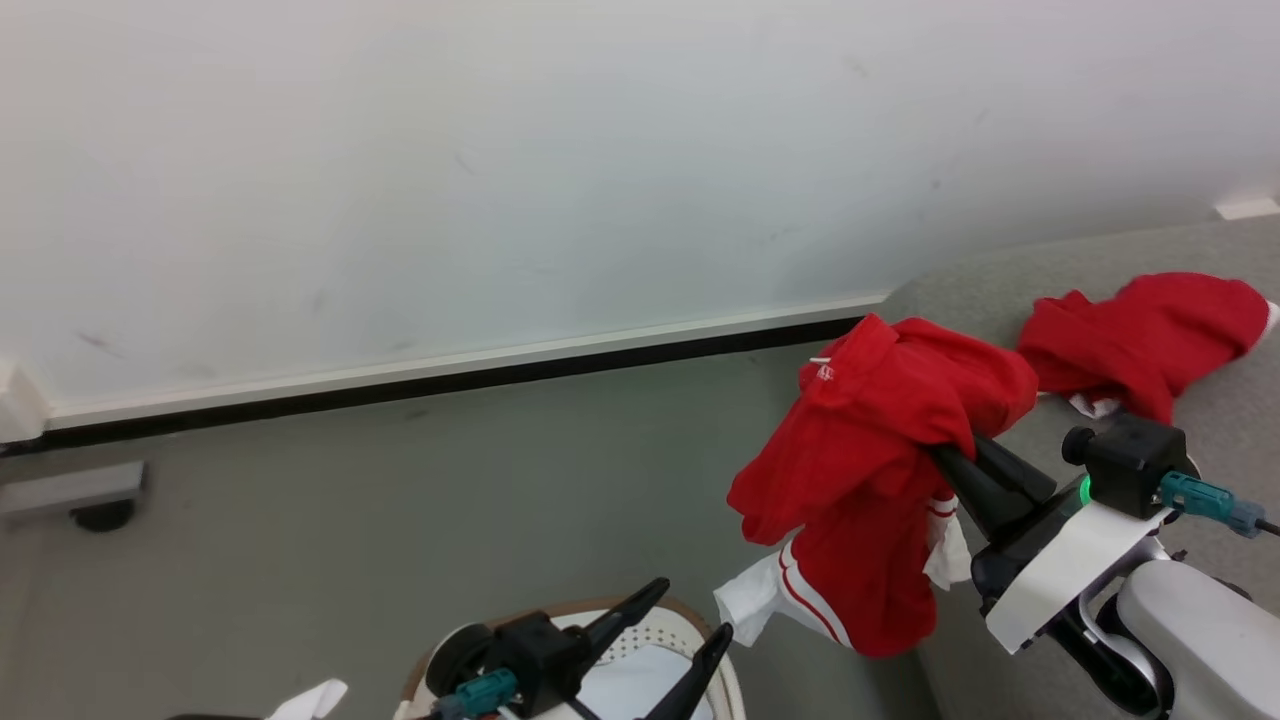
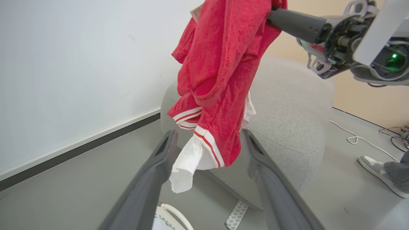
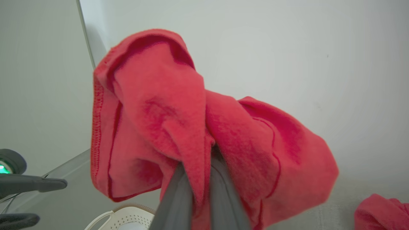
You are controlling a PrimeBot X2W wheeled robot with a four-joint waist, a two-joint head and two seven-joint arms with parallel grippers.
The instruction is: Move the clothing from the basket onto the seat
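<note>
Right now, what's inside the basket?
A pale patch, perhaps white cloth, shows in the basket; no red visible. The left gripper and the frame's edge hide much of the inside, so more may be there.

Gripper fingers (image 1: 1000,480) long, dark; forearm shell (image 1: 1200,620) white; cable plug (image 1: 1200,497) teal; wrist light (image 1: 1085,490) green
</note>
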